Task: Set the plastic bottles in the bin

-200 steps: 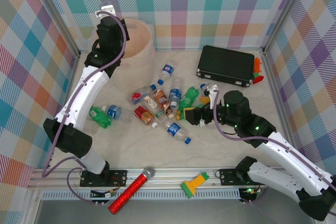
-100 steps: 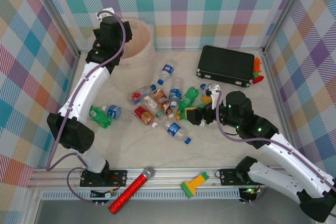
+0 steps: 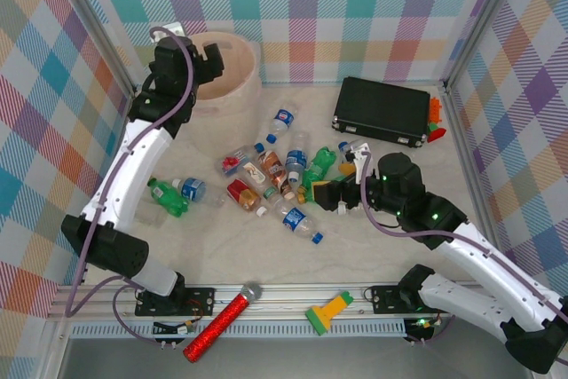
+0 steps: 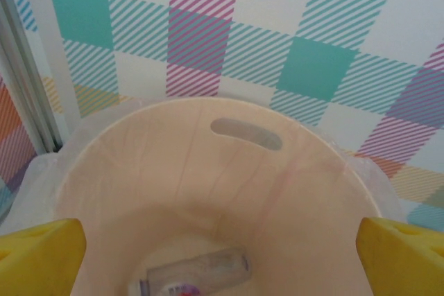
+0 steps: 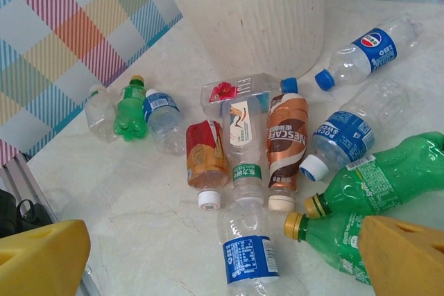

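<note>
Left wrist view: one clear bottle point(image 4: 198, 272) lies at lower centre on the floor of the bin point(image 4: 173, 171), a smooth cream round tub with a slot handle point(image 4: 246, 134). Above it the left fingers point(image 4: 38, 258), spread wide within the last second, hold nothing, so one drop is judged complete. Meanwhile the right fingers point(image 5: 41, 254), wide and empty, hover over the remaining bottles point(image 5: 288, 143), thin glossy plastic scattered on the pale marbled bench point(image 5: 139, 199).

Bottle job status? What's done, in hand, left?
Done: one clear bottle lies at the bottom of the bin. In hand: nothing; left gripper hangs open over the bin, right gripper open above the table. Left: about a dozen bottles scattered on it.
</note>
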You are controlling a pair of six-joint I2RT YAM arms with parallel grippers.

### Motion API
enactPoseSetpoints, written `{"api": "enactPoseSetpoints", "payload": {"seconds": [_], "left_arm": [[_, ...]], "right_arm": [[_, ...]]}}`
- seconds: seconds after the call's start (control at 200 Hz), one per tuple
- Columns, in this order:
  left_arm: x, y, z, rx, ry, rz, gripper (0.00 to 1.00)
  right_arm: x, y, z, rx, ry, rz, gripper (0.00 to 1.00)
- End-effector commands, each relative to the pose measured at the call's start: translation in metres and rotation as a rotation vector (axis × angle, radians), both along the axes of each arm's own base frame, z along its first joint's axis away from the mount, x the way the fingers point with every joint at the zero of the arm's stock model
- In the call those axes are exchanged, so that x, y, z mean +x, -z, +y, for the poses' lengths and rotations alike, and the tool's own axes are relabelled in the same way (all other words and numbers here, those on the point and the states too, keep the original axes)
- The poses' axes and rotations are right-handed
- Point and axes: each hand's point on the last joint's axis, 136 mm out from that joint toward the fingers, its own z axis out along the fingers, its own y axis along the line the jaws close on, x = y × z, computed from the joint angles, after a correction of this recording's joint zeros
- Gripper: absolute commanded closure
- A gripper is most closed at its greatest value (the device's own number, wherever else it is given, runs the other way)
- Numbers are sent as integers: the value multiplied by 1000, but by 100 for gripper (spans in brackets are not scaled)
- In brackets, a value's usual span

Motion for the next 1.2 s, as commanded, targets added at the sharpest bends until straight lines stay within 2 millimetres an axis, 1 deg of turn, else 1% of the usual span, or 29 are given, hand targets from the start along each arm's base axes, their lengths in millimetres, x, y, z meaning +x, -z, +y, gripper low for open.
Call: {"api": "enactPoseSetpoints", "payload": {"seconds": [0.0, 0.13, 0.245, 0.335, 0.43, 0.575, 0.73, 0.805, 0.87, 0.995, 1.11, 1.195], "left_arm": [[-19, 9, -4, -73, 43, 39, 1], [-37, 18, -10, -126, 73, 63, 0], [-57, 27, -17, -134, 88, 82, 0], [-75, 35, -26, -141, 108, 84, 0], [-92, 47, -39, -159, 142, 102, 0], [-115, 67, -61, -174, 204, 145, 0], [-138, 92, -77, -217, 252, 195, 1], [-147, 100, -79, -238, 261, 206, 1], [-154, 106, -78, -255, 263, 213, 0], [-163, 108, -76, -272, 271, 205, 0], [-166, 112, -74, -278, 269, 208, 0], [-167, 115, -72, -270, 261, 216, 0]], "right_arm": [[-1, -5, 5, 20, -11, 7, 1], [1, 3, 9, 11, -17, 37, 1], [3, 10, 12, 0, -16, 68, 1], [3, 16, 14, -9, -17, 94, 1], [4, 28, 15, -32, -15, 127, 1], [3, 59, 18, -104, -14, 209, 1], [-9, 102, 27, -204, -36, 295, 1], [-17, 123, 29, -249, -53, 334, 0], [-25, 142, 30, -284, -69, 379, 4], [-39, 177, 26, -339, -69, 452, 5], [-49, 199, 23, -374, -69, 483, 5], [-52, 210, 21, -402, -66, 499, 5]]}}
